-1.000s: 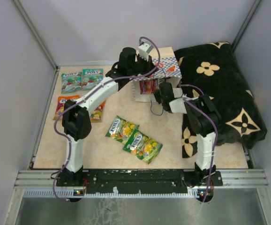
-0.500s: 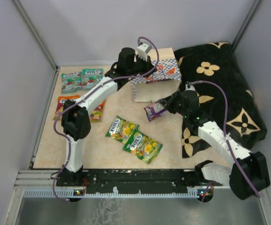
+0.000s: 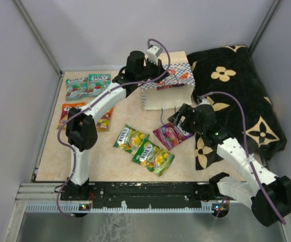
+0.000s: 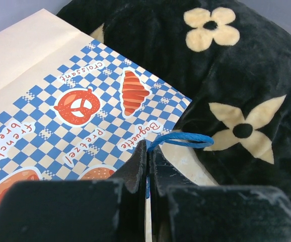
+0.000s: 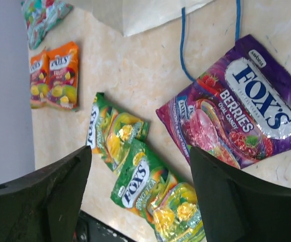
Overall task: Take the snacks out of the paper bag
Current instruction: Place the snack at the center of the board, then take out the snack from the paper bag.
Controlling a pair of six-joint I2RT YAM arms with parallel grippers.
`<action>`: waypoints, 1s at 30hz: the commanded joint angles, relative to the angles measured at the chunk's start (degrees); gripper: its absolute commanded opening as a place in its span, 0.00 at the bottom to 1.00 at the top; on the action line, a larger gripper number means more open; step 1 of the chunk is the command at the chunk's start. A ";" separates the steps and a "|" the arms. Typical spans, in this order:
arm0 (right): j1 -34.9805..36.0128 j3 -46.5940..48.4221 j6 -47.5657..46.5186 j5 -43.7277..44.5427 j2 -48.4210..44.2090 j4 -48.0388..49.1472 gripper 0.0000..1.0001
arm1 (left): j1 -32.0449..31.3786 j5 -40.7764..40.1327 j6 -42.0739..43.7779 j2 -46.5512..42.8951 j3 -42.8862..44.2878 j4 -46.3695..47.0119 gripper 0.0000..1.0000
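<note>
The paper bag (image 3: 168,92) lies on its side at the back of the table, its checkered band (image 4: 60,101) facing up. My left gripper (image 3: 157,76) (image 4: 149,151) is shut on the bag's blue cord handle (image 4: 183,139) at the rim. A purple snack packet (image 3: 171,135) (image 5: 241,118) lies flat on the table in front of the bag. Just above it and to its right, my right gripper (image 3: 182,120) (image 5: 140,151) is open and holds nothing. Two green packets (image 3: 144,150) (image 5: 145,184) lie nearer the front.
Two teal packets (image 3: 87,85) and orange packets (image 3: 69,113) (image 5: 55,75) lie at the left of the table. The black flower-patterned cloth (image 3: 236,101) (image 4: 236,75) covers the right side, against the bag. The bag's other blue handle (image 5: 185,45) trails on the table.
My right gripper came out of the bag's mouth with the purple packet, carried it toward the front, then opened and left it on the table. The left gripper has not moved.
</note>
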 commanded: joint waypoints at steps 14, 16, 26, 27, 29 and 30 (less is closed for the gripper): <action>-1.98 13.60 28.31 15.87 46.50 46.93 0.58 | 0.31 3.28 -7.63 -3.45 2.30 -3.38 0.00; -2.49 16.52 31.89 18.58 52.25 48.69 0.58 | 0.25 4.19 -9.10 -3.90 1.22 -2.39 0.00; -2.54 29.15 47.93 30.92 66.08 43.21 0.65 | -0.56 4.36 -9.33 -4.21 0.06 -2.17 0.00; -2.54 30.65 49.08 31.64 67.16 40.96 0.65 | -0.69 4.28 -9.30 -4.26 0.12 -2.18 0.00; -2.54 33.65 50.31 32.54 69.31 37.65 0.65 | -0.96 4.34 -9.27 -4.35 0.14 -2.34 0.00; -2.60 35.30 50.75 32.95 70.53 36.24 0.65 | -1.10 4.28 -9.22 -4.32 0.13 -2.41 0.00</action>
